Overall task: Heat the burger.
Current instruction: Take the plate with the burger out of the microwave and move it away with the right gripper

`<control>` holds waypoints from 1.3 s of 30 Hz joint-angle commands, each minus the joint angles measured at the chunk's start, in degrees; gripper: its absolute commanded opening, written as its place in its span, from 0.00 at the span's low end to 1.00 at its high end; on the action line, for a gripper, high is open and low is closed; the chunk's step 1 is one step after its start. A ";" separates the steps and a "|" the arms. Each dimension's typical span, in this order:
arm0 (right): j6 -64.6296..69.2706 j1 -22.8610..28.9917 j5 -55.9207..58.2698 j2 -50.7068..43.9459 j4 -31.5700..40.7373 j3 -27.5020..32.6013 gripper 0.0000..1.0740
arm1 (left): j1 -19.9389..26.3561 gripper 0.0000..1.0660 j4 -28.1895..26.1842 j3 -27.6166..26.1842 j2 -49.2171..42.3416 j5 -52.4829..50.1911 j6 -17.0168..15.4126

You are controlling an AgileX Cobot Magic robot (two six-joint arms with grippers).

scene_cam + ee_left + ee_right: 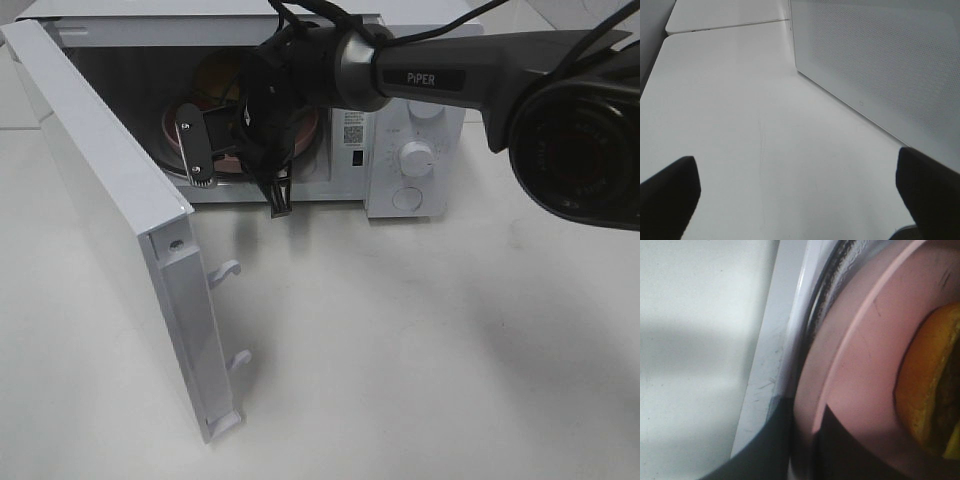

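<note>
A white microwave stood on the white counter with its door swung wide open. Inside, the burger sat on a pink plate that rested on the glass turntable. In the right wrist view the burger showed as a golden-brown bun edge on the pink plate, with the turntable's clear rim just beyond the plate.

The right gripper reached into the microwave's cavity from the right, at the front edge of the plate. Its jaws had nearly closed and seemed to pinch the plate's rim, though the contact itself was dark and partly hidden.

The left gripper hung low over the bare counter beside the outer, perforated face of the open door. Its jaws stood wide open, holding nothing, with one dark fingertip at each side of that view.
</note>
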 commanded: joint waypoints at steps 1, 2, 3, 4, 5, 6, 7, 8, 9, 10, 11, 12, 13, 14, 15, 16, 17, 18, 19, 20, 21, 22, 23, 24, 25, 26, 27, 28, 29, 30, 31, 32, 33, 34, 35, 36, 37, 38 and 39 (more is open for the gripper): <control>-2.35 0.17 1.20 -2.01 1.78 0.23 0.00 | 0.06 0.94 0.06 0.17 -1.26 -0.69 -0.23; -2.52 0.34 1.20 -2.29 1.66 0.52 0.00 | 0.06 0.94 0.06 0.17 -1.26 -0.69 -0.23; -2.52 0.34 1.20 -2.29 1.66 0.52 0.00 | 0.06 0.94 0.06 0.17 -1.26 -0.69 -0.23; -3.84 0.34 0.86 -3.32 1.66 1.60 0.00 | 0.06 0.94 0.06 0.17 -1.26 -0.69 -0.23; -4.70 0.34 0.63 -3.72 1.78 2.29 0.00 | 0.06 0.94 0.06 0.17 -1.26 -0.69 -0.23; -4.70 0.34 0.63 -3.72 1.78 2.29 0.00 | 0.06 0.94 0.06 0.17 -1.26 -0.69 -0.23; -6.70 0.34 0.57 -4.87 1.89 3.90 0.00 | 0.06 0.94 0.06 0.17 -1.26 -0.69 -0.23; -6.70 0.34 0.57 -4.87 1.89 3.90 0.00 | 0.06 0.94 0.06 0.17 -1.26 -0.69 -0.23; -8.31 0.34 0.29 -6.19 2.01 5.39 0.00 | 0.06 0.94 0.06 0.17 -1.26 -0.69 -0.23; -9.85 0.34 -1.20 -7.68 2.06 7.51 0.00 | 0.06 0.94 0.06 0.17 -1.26 -0.69 -0.23; -9.85 0.34 -1.20 -7.68 2.06 7.51 0.00 | 0.06 0.94 0.06 0.17 -1.26 -0.69 -0.23; -10.37 0.34 -2.52 -8.59 2.18 8.65 0.00 | 0.06 0.94 0.06 0.17 -1.26 -0.69 -0.23; -10.37 0.34 -2.52 -8.59 2.18 8.65 0.00 | 0.06 0.94 0.06 0.17 -1.26 -0.69 -0.23; -11.57 0.34 -5.10 -10.20 2.41 10.71 0.00 | 0.06 0.94 0.06 0.17 -1.26 -0.69 -0.23; -11.97 0.34 -6.02 -10.94 2.52 11.92 0.00 | 0.06 0.94 0.06 0.17 -1.26 -0.69 -0.23; -11.97 0.34 -6.02 -10.94 2.52 11.92 0.00 | 0.06 0.94 0.06 0.17 -1.26 -0.69 -0.23; -13.29 0.34 -8.37 -12.83 3.32 14.55 0.00 | 0.06 0.94 0.06 0.17 -1.26 -0.69 -0.23; -13.92 0.34 -9.28 -13.64 3.32 15.58 0.00 | 0.06 0.94 0.06 0.17 -1.26 -0.69 -0.23; -13.92 0.34 -9.28 -13.64 3.32 15.58 0.00 | 0.06 0.94 0.06 0.17 -1.26 -0.69 -0.23; -14.78 0.34 -11.34 -15.13 3.32 17.93 0.00 | 0.06 0.94 0.06 0.17 -1.26 -0.69 -0.23; -15.47 0.34 -12.72 -16.62 3.50 20.51 0.00 | 0.06 0.94 0.06 0.17 -1.26 -0.69 -0.23; -15.47 0.34 -12.72 -16.62 3.50 20.51 0.00 | 0.06 0.94 0.06 0.17 -1.26 -0.69 -0.23; -15.64 0.34 -13.12 -17.25 3.50 21.77 0.00 | 0.06 0.94 0.06 0.17 -1.26 -0.69 -0.23; -16.39 0.34 -13.52 -18.56 3.50 23.95 0.00 | 0.06 0.94 0.06 0.17 -1.26 -0.69 -0.23; -16.39 0.34 -13.52 -18.56 3.50 23.95 0.00 | 0.06 0.94 0.06 0.17 -1.26 -0.69 -0.23; -16.84 0.34 -13.58 -19.19 3.50 25.10 0.00 | 0.06 0.94 0.06 0.17 -1.26 -0.69 -0.23; -17.59 0.34 -14.09 -20.40 4.01 27.22 0.00 | 0.06 0.94 0.06 0.17 -1.26 -0.69 -0.23; -17.59 0.34 -14.09 -20.40 4.01 27.22 0.00 | 0.06 0.94 0.06 0.17 -1.26 -0.69 -0.23; -18.05 0.23 -14.44 -21.08 4.41 28.36 0.00 | 0.06 0.94 0.06 0.17 -1.26 -0.69 -0.23; -19.54 0.23 -14.73 -22.40 4.93 30.42 0.00 | 0.06 0.94 0.06 0.17 -1.26 -0.69 -0.23; -19.54 0.23 -14.73 -22.40 4.93 30.42 0.00 | 0.06 0.94 0.06 0.17 -1.26 -0.69 -0.23; -20.11 0.23 -14.78 -23.09 4.93 31.46 0.00 | 0.06 0.94 0.06 0.17 -1.26 -0.69 -0.23; -20.80 0.17 -14.84 -24.24 5.21 33.23 0.00 | 0.06 0.94 0.06 0.17 -1.26 -0.69 -0.23; -20.80 0.17 -14.84 -24.24 5.21 33.23 0.00 | 0.06 0.94 0.06 0.17 -1.26 -0.69 -0.23; -20.80 0.17 -15.24 -25.38 6.13 34.66 0.00 | 0.06 0.94 0.06 0.17 -1.26 -0.69 -0.23; -20.80 0.17 -15.24 -25.38 6.13 34.66 0.00 | 0.06 0.94 0.06 0.17 -1.26 -0.69 -0.23; -20.80 0.17 -15.64 -25.84 6.47 35.24 0.00 | 0.06 0.94 0.06 0.17 -1.26 -0.69 -0.23; -20.80 0.17 -16.21 -27.27 6.70 36.90 0.00 | 0.06 0.94 0.06 0.17 -1.26 -0.69 -0.23; -20.80 0.17 -16.21 -27.27 6.70 36.90 0.00 | 0.06 0.94 0.06 0.17 -1.26 -0.69 -0.23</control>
